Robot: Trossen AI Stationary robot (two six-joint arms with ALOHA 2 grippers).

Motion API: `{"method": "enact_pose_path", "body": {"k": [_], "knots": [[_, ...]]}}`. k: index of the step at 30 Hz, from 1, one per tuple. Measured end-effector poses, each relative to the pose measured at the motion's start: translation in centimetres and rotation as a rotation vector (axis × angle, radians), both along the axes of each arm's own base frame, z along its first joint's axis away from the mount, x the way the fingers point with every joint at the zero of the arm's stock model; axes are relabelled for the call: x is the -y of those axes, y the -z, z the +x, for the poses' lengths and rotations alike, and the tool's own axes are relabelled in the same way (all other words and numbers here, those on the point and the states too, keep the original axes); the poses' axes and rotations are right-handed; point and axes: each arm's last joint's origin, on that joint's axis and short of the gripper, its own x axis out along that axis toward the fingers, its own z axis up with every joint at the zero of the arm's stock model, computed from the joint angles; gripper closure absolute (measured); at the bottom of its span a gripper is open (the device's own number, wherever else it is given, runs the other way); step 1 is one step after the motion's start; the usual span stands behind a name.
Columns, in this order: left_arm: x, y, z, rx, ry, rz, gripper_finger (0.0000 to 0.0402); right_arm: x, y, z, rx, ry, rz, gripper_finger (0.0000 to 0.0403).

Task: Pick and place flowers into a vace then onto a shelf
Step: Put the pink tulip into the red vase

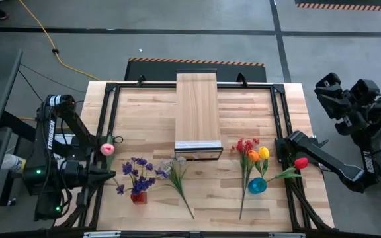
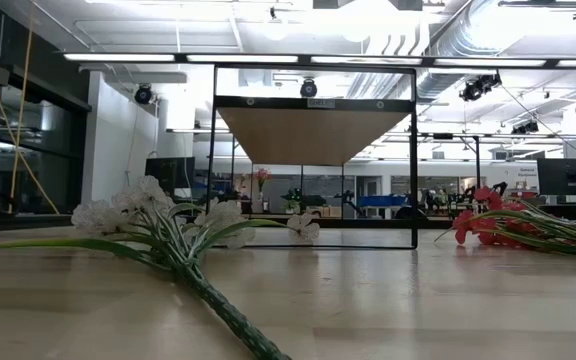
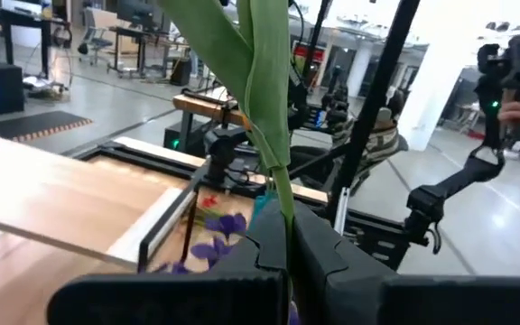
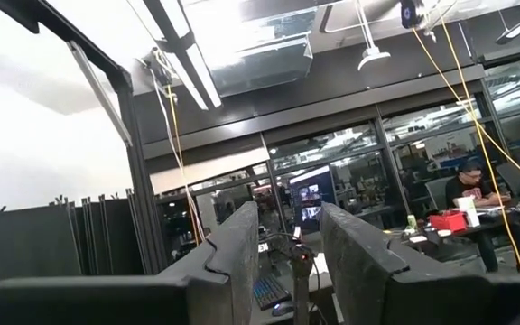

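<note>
The left claw point(image 1: 108, 173) is clenched on a pink tulip's point(image 1: 108, 149) green stem at the desk's point(image 1: 210, 205) left edge. The right claw point(image 1: 284, 147) is held empty over the right edge. Between them — purple, white and red sprays, a blue vase point(image 1: 257, 185), the pale wood shelf point(image 1: 197, 109). Beyond lies grey workshop floor.

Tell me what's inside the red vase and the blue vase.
The red vase holds the purple spray. The blue vase holds tulip stems, with orange and yellow blooms above it. Neither vase's interior can be seen; stems cover the mouths.
</note>
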Motion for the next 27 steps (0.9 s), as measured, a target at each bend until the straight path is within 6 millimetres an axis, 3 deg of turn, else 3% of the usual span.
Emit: {"method": "enact_pose_path", "body": {"k": [5,15,27], "knots": [[0.3,1.1,0.3,0.003,-0.014,-0.021,0.0369,0.0,0.0,0.0,0.0,0.001,-0.001,0.0289],[0.3,1.3,0.3,-0.001,-0.012,-0.01,0.0369,0.0,0.0,0.0,0.001,0.001,-0.001,0.0289],[0.0,-2.5,-1.2,-0.005,0.061,0.056,0.0369,0.0,0.0,0.0,0.0,0.0,-0.001,0.0289]]}}
